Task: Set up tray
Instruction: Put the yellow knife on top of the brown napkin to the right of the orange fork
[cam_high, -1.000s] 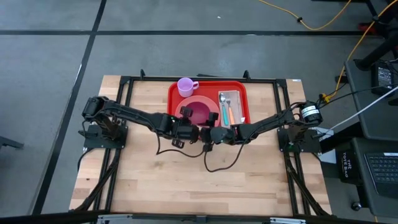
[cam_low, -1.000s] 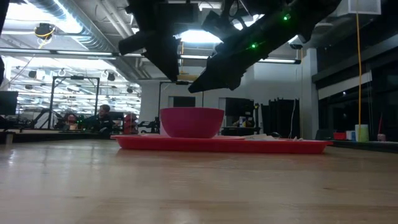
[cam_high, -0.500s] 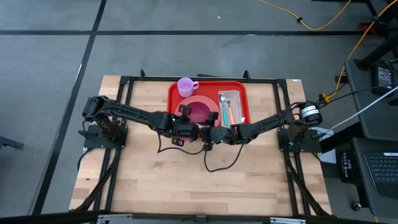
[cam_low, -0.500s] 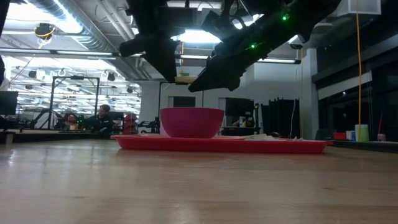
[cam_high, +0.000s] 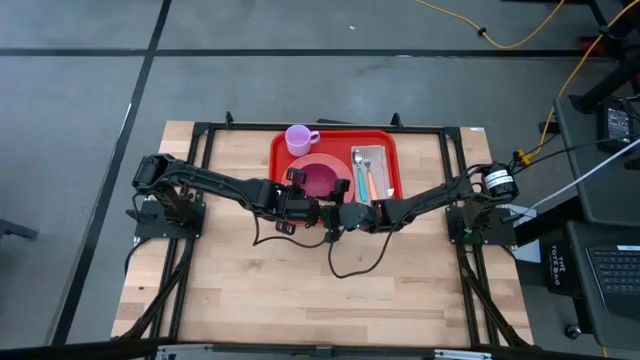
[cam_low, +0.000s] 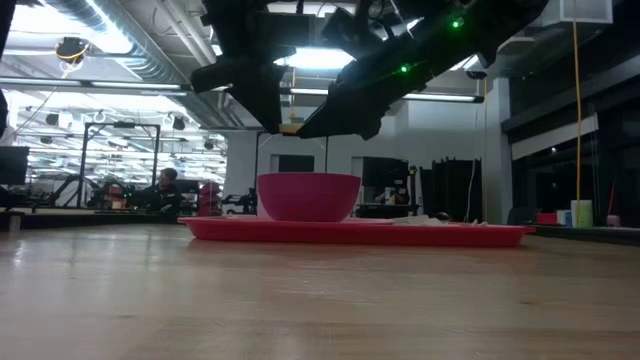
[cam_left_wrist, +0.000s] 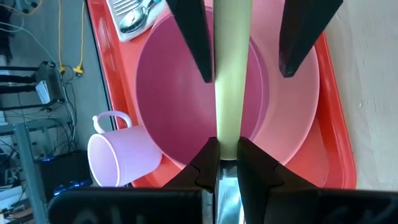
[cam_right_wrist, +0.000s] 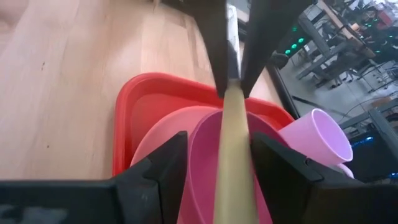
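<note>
The tray (cam_high: 334, 160) lies at the table's (cam_high: 260, 290) 12 o'clock edge. On it stand a pink plate (cam_left_wrist: 298, 112) carrying a magenta bowl (cam_high: 320, 178), a lilac mug (cam_high: 298, 138) at the bowl's 11 o'clock, and cutlery on a napkin (cam_high: 368, 170) at its 3 o'clock. The left gripper (cam_left_wrist: 228, 163), at the bowl's 7 o'clock, is pinched narrow on a pale yellow-handled utensil (cam_left_wrist: 231, 74) held above the bowl. The right gripper (cam_high: 343, 198), at 5 o'clock, stands partly open around that handle.

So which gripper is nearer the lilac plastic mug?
Left. The left gripper sits at the bowl's near-left edge, just below the lilac plastic mug; the right gripper is farther right.
</note>
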